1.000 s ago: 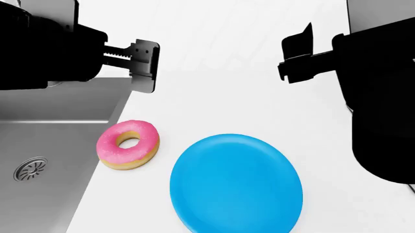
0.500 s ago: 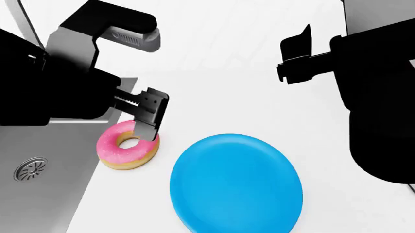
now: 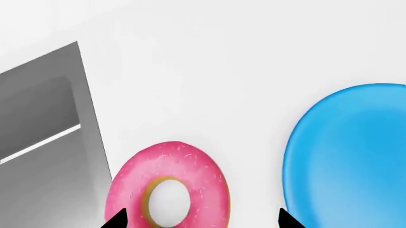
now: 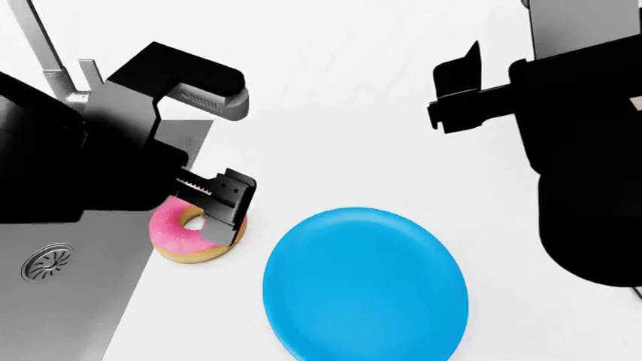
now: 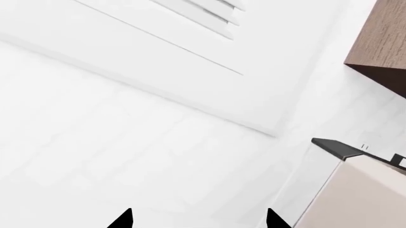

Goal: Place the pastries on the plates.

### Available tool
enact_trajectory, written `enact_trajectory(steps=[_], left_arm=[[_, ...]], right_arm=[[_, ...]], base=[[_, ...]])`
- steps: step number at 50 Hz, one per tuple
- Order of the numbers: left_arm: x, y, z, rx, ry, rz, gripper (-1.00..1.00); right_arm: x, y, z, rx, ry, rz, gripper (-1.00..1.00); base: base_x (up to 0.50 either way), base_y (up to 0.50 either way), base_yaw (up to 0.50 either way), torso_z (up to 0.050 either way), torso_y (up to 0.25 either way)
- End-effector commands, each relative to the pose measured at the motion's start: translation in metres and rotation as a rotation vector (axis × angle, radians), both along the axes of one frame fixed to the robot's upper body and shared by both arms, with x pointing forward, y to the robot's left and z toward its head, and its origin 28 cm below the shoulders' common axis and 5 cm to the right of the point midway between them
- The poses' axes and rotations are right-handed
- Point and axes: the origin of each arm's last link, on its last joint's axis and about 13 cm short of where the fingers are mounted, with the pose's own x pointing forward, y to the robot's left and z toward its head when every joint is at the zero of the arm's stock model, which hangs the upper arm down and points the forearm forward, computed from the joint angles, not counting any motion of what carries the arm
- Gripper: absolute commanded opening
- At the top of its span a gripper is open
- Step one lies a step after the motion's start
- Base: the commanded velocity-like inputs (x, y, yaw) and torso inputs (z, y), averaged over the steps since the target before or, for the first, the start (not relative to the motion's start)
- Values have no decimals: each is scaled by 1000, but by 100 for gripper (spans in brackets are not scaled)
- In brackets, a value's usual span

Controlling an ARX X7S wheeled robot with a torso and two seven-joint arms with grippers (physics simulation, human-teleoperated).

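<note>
The pink-iced ring donut [image 4: 179, 239] lies on the white counter beside the sink's edge. The bright blue plate [image 4: 366, 286] sits just right of it, with nothing on it. My left gripper [image 4: 219, 213] is open and low over the donut, one finger on each side of its right half. In the left wrist view the donut [image 3: 206, 183] lies between the open fingertips and the blue plate [image 3: 349, 156] is beside it. My right gripper [image 4: 456, 86] is open and empty, raised at the far right. The glazed bun and the white patterned plate are out of view.
A steel sink [image 4: 71, 301] with a round drain [image 4: 47, 261] is at the left, its faucet [image 4: 42, 45] behind my left arm. The right wrist view shows a white wall and a wooden cabinet [image 5: 381, 42].
My left arm has come down and forward from above the sink's edge, bringing the open gripper onto the donut. The right arm, donut and plate have not moved.
</note>
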Motion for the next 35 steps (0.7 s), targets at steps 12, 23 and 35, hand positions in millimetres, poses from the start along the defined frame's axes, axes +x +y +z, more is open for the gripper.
enact_trajectory(steps=[12, 23, 35], left_arm=[[15, 5, -17, -36, 2, 59, 100], [22, 7, -21, -96, -2, 77, 100], [31, 5, -28, -111, 5, 102, 100]], right_arm=[[2, -1, -4, -5, 7, -2, 100], [3, -1, -6, -3, 11, -2, 100], [3, 0, -6, -4, 12, 0, 100]], base=[[0, 0, 0, 0, 0], [0, 0, 0, 0, 0], [0, 0, 0, 0, 0]])
